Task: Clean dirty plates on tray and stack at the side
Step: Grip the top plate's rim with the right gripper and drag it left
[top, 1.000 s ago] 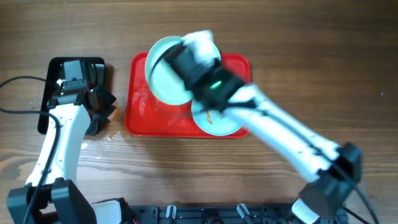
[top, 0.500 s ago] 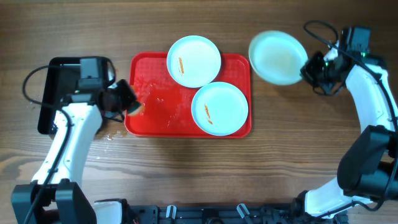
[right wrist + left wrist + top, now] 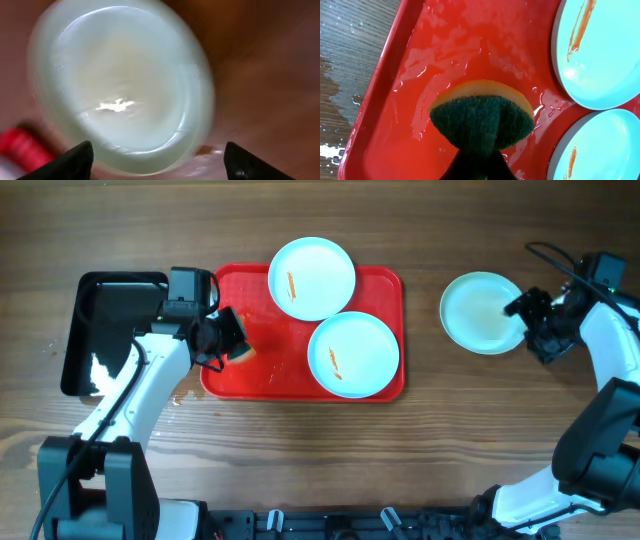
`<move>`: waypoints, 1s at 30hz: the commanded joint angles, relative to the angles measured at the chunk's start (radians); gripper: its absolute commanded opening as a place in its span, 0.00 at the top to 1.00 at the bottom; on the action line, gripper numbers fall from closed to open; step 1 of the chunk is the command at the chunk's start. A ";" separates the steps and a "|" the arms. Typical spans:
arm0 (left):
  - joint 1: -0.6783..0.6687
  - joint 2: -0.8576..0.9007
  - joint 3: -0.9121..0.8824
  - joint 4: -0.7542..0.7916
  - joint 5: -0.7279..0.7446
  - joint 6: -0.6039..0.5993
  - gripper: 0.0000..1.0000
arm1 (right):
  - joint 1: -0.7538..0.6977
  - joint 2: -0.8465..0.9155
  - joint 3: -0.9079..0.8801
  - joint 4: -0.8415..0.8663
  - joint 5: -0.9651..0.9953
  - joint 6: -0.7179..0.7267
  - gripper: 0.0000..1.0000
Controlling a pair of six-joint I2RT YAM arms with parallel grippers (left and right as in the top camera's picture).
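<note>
- I see one smeared plate [image 3: 312, 277] and a second plate [image 3: 353, 354], also smeared, lying on the red tray [image 3: 262, 375].
- A third plate [image 3: 483, 312] lies on the table [image 3: 450, 430], right of the tray.
- My left gripper [image 3: 228, 342] pinches a sponge [image 3: 480, 120] over the tray's wet left part.
- My right gripper [image 3: 533, 320] sits at the third plate's right edge, fingers spread.
</note>
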 commanded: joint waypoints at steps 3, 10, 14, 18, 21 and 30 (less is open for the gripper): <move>-0.004 0.004 -0.008 0.019 -0.010 -0.006 0.96 | 0.157 -0.018 -0.006 0.138 -0.416 -0.222 0.15; -0.004 0.073 -0.008 0.078 -0.017 -0.086 0.96 | 0.658 0.030 0.003 0.415 0.091 -0.166 0.00; -0.008 0.117 -0.008 0.089 -0.017 -0.082 0.96 | 0.687 0.207 0.222 0.266 0.087 -0.215 0.01; -0.008 0.116 -0.008 0.101 0.007 -0.082 0.96 | 0.692 0.297 0.496 0.040 0.035 -0.254 0.00; -0.027 0.116 -0.008 0.111 0.022 -0.082 0.96 | 0.690 0.332 0.527 -0.005 -0.050 -0.243 0.01; -0.113 0.116 -0.008 0.169 0.024 -0.082 0.96 | 0.692 0.468 0.653 -0.043 -0.017 -0.262 0.07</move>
